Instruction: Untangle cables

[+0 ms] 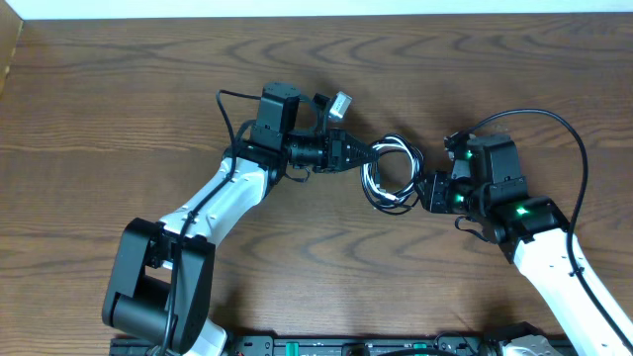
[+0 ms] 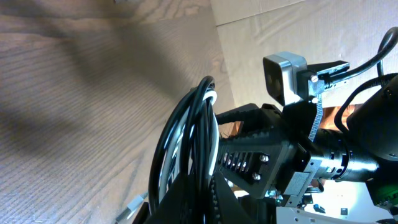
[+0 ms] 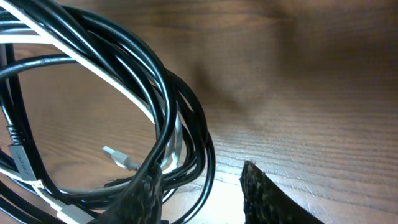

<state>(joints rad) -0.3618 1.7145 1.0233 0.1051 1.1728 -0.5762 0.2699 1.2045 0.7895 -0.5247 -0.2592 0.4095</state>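
Note:
The cables (image 1: 391, 170), one black and one white thin cord, lie coiled together in a small loop at mid-table between my two grippers. My left gripper (image 1: 368, 153) comes in from the left and is shut on the coil's left side; in the left wrist view the cables (image 2: 193, 124) rise out from between its jaws (image 2: 199, 177). My right gripper (image 1: 423, 190) sits at the coil's right edge. In the right wrist view its jaws (image 3: 200, 174) stand partly apart; the cables (image 3: 161, 93) press along the left finger, one black strand lies inside the gap, and bare wood shows before the right finger.
A small pale plug end (image 3: 118, 157) rests on the wooden table (image 1: 119, 109) inside the coil. The left arm's base (image 1: 158, 287) stands at the front left, the right arm (image 1: 554, 247) at the front right. The table's far edge (image 1: 316, 14) runs along the top.

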